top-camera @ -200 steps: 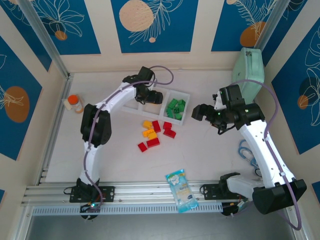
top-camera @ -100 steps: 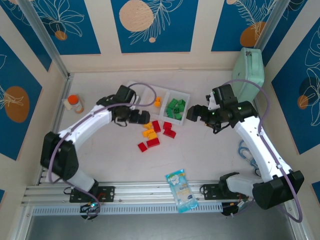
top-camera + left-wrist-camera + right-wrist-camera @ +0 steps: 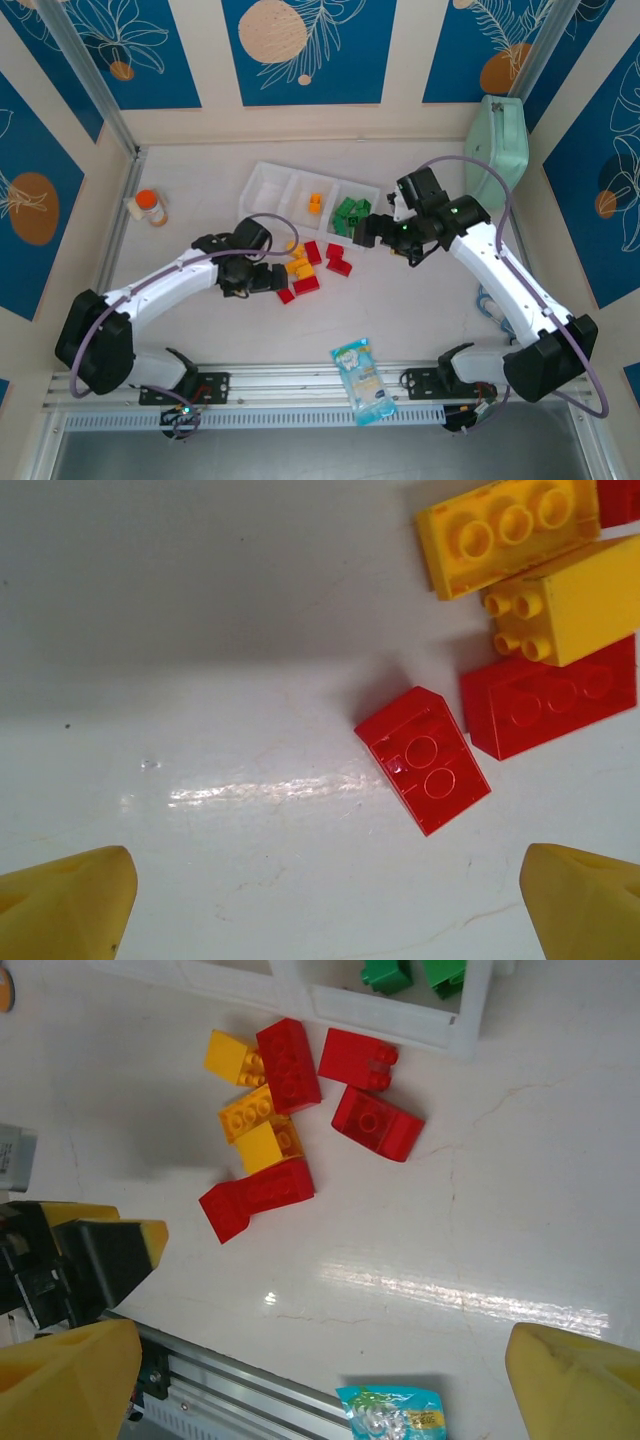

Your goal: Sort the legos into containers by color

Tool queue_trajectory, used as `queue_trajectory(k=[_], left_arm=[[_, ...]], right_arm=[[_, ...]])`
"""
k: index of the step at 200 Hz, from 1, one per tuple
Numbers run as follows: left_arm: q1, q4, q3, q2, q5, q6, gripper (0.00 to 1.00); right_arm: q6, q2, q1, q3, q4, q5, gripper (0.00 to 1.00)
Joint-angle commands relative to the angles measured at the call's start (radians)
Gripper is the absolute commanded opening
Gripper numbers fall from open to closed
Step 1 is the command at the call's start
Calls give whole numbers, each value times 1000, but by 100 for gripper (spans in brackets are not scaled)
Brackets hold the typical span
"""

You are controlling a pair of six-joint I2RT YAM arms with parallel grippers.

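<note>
Three compartments in a row make the white tray [image 3: 268, 188] in the top view. The one farthest from the right gripper [image 3: 362, 231] is bare, the middle one has one orange brick [image 3: 315, 204], and the green bricks [image 3: 351, 214] lie in the one just beside that gripper. The left gripper [image 3: 264, 282] is low over the table [image 3: 420, 320], and the loose pile [image 3: 298, 266] of red and yellow bricks lies just ahead of it, between the two grippers. In the left wrist view the left gripper [image 3: 325, 905] has its fingertips [image 3: 72, 900] wide apart with nothing between them. A small red brick [image 3: 422, 760] lies ahead, a little to the right, just beside a longer red brick [image 3: 550, 702], with two yellow bricks [image 3: 500, 525] beyond. In the right wrist view the right gripper [image 3: 320, 1385] is also wide open and empty. The pile [image 3: 265, 1145] lies ahead and to the left, the tray [image 3: 390, 1015] is beyond it with green bricks [image 3: 385, 972] inside, and a snack packet [image 3: 390, 1412] lies on the table between the fingertips.
</note>
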Motion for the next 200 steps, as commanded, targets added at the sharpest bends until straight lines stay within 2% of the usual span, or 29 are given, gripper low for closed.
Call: queue_trajectory(k=[1,52,107,149,200], left_arm=[[-27,29,-5,39,-45,-93,94],[-56,47,37,160,-86,-112,89],[-82,151,43,213,-30,-112,85],[-88,151,79,262,-38,-105,82],[-90,176,50,309,-19,-109,68]], right_arm=[[9,2,32,54,-39,20,94],[23,-28,63,40,-70,55,94],[12,-34,66,56,-98,68,94],[7,-28,66,52,-95,68,94],[-2,-28,64,51,-102,84,94]])
